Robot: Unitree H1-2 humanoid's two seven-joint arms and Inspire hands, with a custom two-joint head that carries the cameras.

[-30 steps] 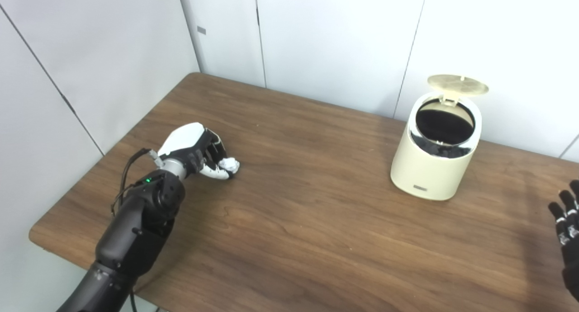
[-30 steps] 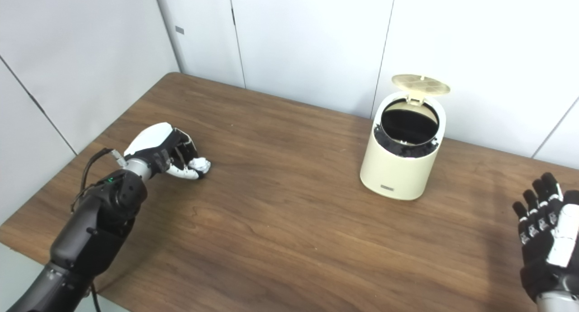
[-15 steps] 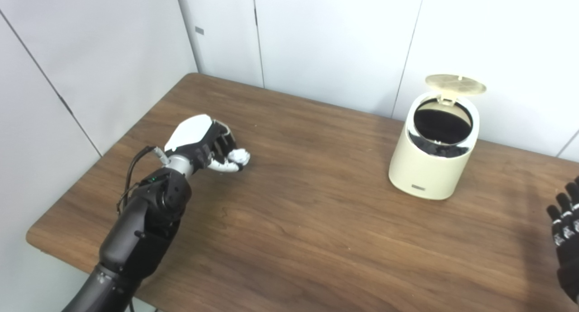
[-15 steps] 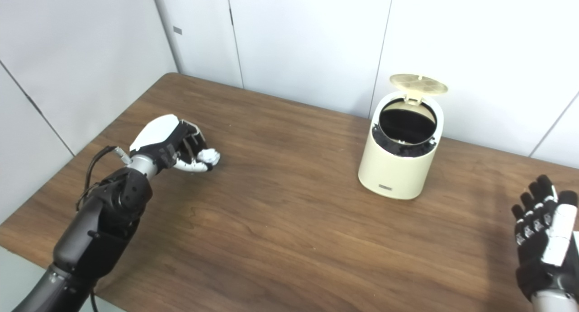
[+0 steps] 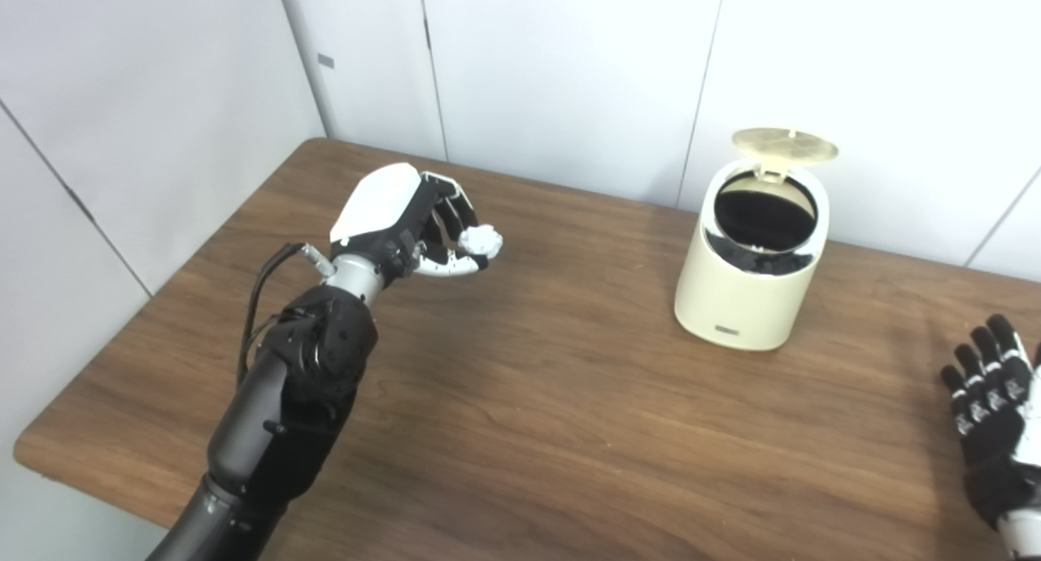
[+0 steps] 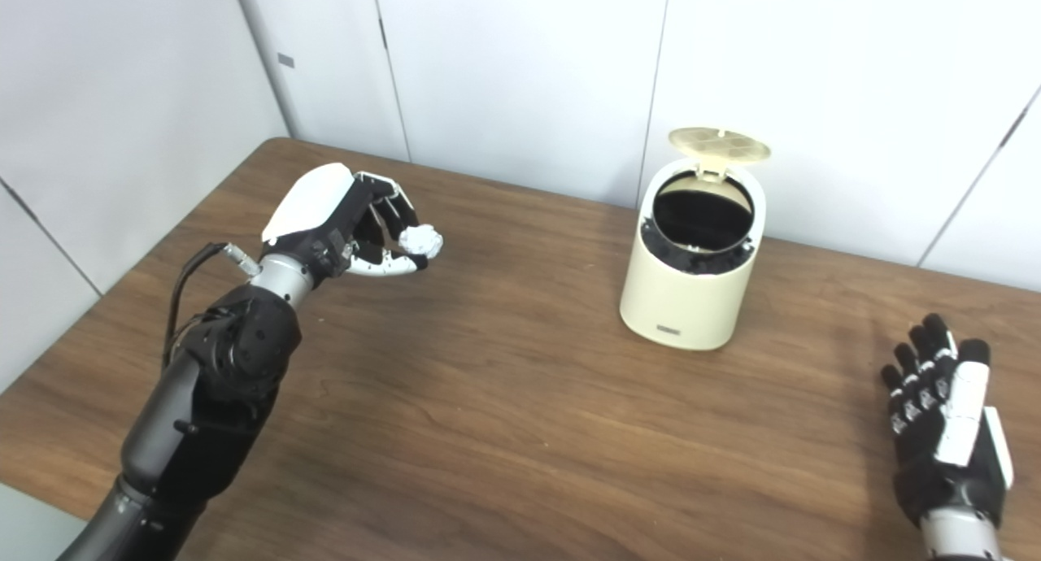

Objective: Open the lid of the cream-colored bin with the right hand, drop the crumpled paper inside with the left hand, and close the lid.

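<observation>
White wall panels back a dark wood-grain bench. One cream-colored bin stands upright toward the far right of the bench, rounded, with a small label low on its front. Its round lid is tipped up at the rear hinge, showing a dark, black-lined mouth. One crumpled paper, a small white ball, is pinched between the fingertips and thumb of the left hand, which is raised above the bench's left part, well apart from the bin, white back upward and fingers curled toward the bin. The left arm is bent, with a cable looping near the wrist. The right hand hovers at the bench's near right, fingers spread and pointing away, grasping nothing. Two hands, one bin, one paper ball.
</observation>
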